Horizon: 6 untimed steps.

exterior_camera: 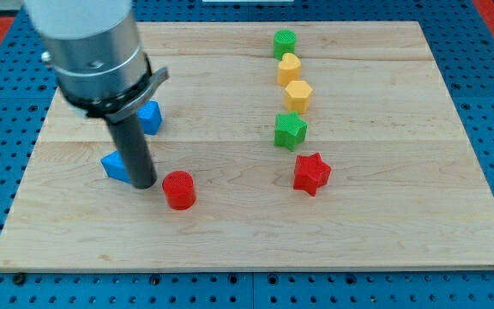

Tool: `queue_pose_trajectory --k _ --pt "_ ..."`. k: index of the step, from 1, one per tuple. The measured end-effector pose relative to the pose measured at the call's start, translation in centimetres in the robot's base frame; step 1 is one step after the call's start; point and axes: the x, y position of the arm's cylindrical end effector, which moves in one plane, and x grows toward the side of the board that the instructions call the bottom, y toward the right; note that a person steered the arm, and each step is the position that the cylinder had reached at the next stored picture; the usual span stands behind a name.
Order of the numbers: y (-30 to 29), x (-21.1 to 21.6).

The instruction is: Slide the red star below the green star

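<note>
Well to the view's right of my tip, the red star is lying just below the green star; my bare rod is gripping nothing, resting on the wooden board beside the red cylinder.

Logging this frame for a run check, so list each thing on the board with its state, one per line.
Tip: on the board, just left of the red cylinder, touching no star.
Red star: flat, just below and slightly right of the green star.
Green star: flat, below the yellow pair.
Red cylinder: upright.
Green cylinder: upright, top of the column.
Yellow blocks: close together.
Blue blocks: partly hidden by the rod.
</note>
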Motion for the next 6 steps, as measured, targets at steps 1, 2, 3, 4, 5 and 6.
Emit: queue_pose_trajectory --k 1,2,3,4,5,6 --pt "4.6 1.8" --pt "12.0 1.8" --pt "10.4 3.6" --pt "21.9 4.3" --pt "23.1 0.9" --pt "20.4 -1.1"
